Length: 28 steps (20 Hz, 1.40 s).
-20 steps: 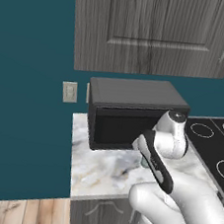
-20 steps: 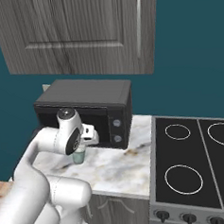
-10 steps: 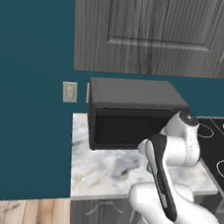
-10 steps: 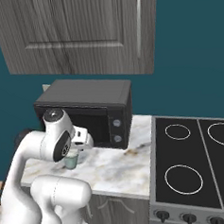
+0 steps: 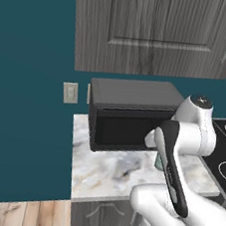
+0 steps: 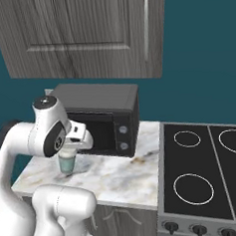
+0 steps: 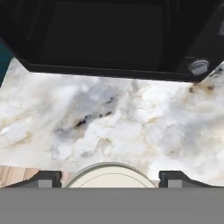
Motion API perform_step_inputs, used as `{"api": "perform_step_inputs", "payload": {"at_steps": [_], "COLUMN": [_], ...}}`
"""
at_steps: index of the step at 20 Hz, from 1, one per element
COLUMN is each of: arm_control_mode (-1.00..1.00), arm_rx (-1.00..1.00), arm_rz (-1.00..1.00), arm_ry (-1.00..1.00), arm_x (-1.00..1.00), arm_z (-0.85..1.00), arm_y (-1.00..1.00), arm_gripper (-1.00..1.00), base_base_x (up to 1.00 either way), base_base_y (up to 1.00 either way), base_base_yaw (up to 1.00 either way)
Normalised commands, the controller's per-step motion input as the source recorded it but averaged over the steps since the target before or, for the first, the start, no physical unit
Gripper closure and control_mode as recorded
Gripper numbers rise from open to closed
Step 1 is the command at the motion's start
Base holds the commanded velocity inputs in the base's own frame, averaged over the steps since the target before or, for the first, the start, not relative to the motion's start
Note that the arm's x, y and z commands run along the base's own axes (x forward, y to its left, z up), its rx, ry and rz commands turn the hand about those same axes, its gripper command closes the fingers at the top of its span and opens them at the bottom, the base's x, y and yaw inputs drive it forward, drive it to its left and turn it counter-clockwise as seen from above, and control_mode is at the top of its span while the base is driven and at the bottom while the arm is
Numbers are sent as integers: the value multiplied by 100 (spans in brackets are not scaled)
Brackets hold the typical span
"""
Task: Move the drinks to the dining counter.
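The teal wall [image 5: 26, 99] ran behind the microwave [image 5: 130, 112], and the grey wood-grain cabinet [image 5: 155, 30] hung straight above it, with a slim upright handle [image 6: 147, 28] near the cabinet's right edge. The black stove [image 6: 203, 169], ringed with white burner circles, lay just to the right of the microwave. The small marble worktop [image 5: 107, 172] bore the microwave, which was pushed back against the wall, so a bare veined strip was left in front of its door. A patch of wood floor [image 5: 22, 214] showed below and to the left of the microwave, past the worktop's edge. My white arm [image 5: 192, 140] bent across the front of the microwave. A small pale cup [image 6: 67, 164] hung upright in my pincer above the marble just in front of the microwave's door, toward its left end. A beige wall socket [image 5: 70, 92] sat on the wall just left of the microwave. My pincer [image 7: 109, 178] pointed down in front of the microwave, right over the cup, with its jaws spread wide, one tip on each side of the cup's rim. Where the drinks and the dining counter stood I could not tell.
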Motion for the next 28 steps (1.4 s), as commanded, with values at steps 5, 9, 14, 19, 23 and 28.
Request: {"api": "perform_step_inputs", "payload": {"at_steps": [5,9,14,19,23,28], "arm_control_mode": [-100,100,100,100,100,100], "arm_rx": [0,0,0,0,0,0], "arm_rz": [0,0,0,0,0,0], "arm_ry": [9,0,0,0,0,0], "arm_x": [-34,0,0,0,0,0], "arm_z": [67,0,0,0,0,0], "arm_y": [1,0,0,0,0,0], "arm_gripper": [100,100,100,100,100,100], "base_base_x": [0,-20,-1,0,0,0], "base_base_y": [0,67,71,21,13,16], "base_base_yaw": [0,21,75,89,91,90]}}
